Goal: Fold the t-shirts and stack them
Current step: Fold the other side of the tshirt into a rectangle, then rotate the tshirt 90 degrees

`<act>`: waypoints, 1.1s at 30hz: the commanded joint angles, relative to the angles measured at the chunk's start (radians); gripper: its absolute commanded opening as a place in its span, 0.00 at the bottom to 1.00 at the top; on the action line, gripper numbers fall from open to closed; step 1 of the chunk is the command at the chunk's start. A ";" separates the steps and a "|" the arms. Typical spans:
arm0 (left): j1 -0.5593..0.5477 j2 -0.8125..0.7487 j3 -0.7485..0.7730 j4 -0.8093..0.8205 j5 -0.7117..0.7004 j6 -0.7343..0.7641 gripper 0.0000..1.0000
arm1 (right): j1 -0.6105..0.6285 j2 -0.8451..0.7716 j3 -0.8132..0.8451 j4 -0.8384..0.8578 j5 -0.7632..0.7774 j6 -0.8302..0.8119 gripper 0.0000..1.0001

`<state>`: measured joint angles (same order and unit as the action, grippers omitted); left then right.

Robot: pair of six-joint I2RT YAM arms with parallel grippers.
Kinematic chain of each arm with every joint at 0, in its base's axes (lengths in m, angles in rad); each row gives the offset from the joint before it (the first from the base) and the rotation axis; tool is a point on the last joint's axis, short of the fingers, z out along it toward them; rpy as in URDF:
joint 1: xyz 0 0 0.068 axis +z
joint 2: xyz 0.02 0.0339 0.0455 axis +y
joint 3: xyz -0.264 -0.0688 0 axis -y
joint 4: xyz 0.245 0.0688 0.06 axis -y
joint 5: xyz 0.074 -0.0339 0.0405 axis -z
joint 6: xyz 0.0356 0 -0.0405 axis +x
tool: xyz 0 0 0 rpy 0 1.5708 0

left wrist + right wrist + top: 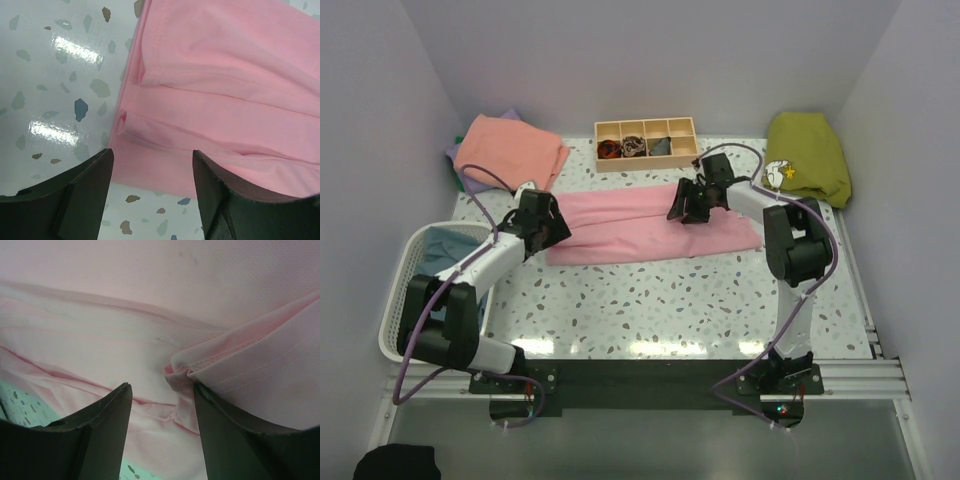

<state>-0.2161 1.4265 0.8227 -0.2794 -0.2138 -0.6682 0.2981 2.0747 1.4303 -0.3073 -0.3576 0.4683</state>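
Observation:
A light pink t-shirt [640, 228] lies across the middle of the table, folded into a long strip. My left gripper [556, 226] hovers at its left end, open. In the left wrist view the shirt's near hem [225, 75] and bare table show between the left gripper's [151, 151] jaws. My right gripper [688, 206] is open over the strip's upper right part. In the right wrist view a bunched seam of the pink cloth [150, 300] lies against the right finger of this gripper [161, 386]; nothing is pinched.
A salmon-coral t-shirt [510, 150] lies folded at the back left on a lavender one [454, 152]. An olive-green cloth [810, 155] sits back right. A compartmented wooden tray [645, 143] stands at the back. A white basket [405, 290] at the left holds a teal-blue shirt [445, 250].

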 commanded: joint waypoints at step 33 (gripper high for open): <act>-0.094 0.417 0.175 0.436 0.177 0.084 0.67 | -0.146 -0.005 -0.001 -0.101 0.223 0.001 0.59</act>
<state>-0.2668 1.8725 1.0397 0.1226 0.0101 -0.5835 0.1505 2.0098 1.3857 -0.3931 -0.1528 0.4549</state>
